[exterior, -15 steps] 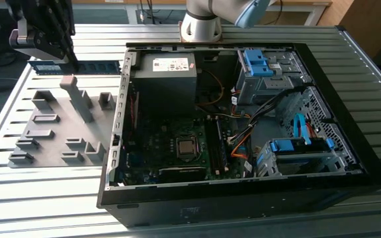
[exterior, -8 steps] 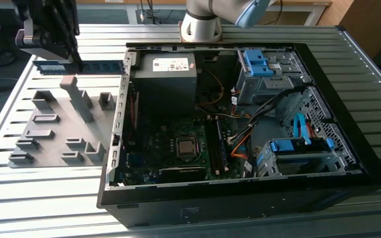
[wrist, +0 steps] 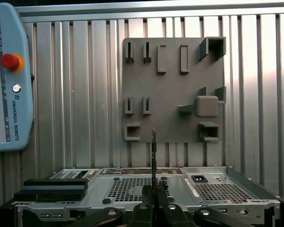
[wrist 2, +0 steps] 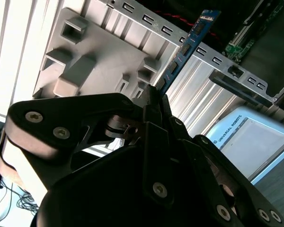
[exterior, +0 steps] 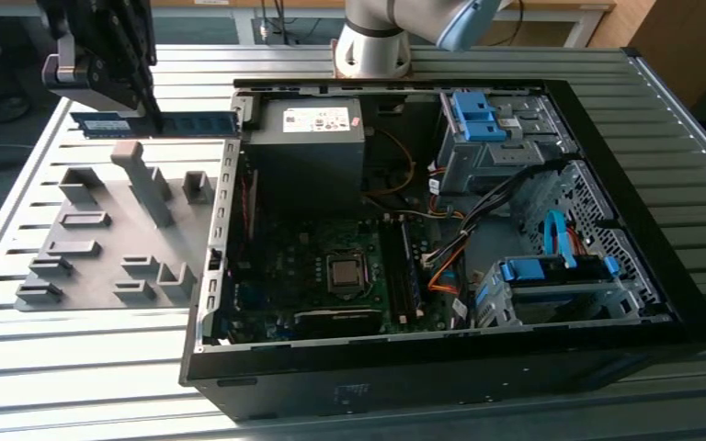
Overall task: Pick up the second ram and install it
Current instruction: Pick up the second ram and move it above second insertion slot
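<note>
Claw [wrist 2: 156, 97] clamping the ram [wrist 2: 183, 47], we are seeing its length in the exterior view, its edge in the first wrist view, jutting past the claw.

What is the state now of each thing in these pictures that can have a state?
hand: shut on the second ram.
second ram: held by the hand, outside the computer case on the exterior view's left, not installed.
computer case: lying on its side, open, its inside showing.
grey holder plate: flat on the table, its slots look empty.
</note>
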`<state>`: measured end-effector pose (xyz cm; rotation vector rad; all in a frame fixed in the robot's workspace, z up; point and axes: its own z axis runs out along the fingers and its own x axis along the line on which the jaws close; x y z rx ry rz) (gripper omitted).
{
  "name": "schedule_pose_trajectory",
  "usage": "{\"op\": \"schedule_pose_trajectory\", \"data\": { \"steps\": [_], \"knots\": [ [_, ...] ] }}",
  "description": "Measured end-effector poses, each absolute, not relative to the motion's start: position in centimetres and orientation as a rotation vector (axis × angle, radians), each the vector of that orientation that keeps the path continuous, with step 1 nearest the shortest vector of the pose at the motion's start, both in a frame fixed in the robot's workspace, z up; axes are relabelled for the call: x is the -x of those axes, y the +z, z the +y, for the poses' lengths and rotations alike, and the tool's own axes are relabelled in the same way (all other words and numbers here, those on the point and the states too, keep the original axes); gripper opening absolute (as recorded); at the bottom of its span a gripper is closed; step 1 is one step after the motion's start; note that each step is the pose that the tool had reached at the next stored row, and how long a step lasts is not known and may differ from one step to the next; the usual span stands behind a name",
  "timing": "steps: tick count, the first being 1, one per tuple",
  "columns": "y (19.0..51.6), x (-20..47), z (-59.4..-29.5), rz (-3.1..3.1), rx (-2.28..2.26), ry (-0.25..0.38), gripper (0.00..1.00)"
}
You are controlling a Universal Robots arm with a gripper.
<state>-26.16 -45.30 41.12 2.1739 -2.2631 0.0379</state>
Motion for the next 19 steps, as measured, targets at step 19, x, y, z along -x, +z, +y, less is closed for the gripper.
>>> {"op": "schedule_pose_trajectory", "data": {
  "steps": [19],
  "knots": [
    [41.1, 24.1, -45.3, -2.262, -2.173, 0.037, 0.14]
  ]
}}
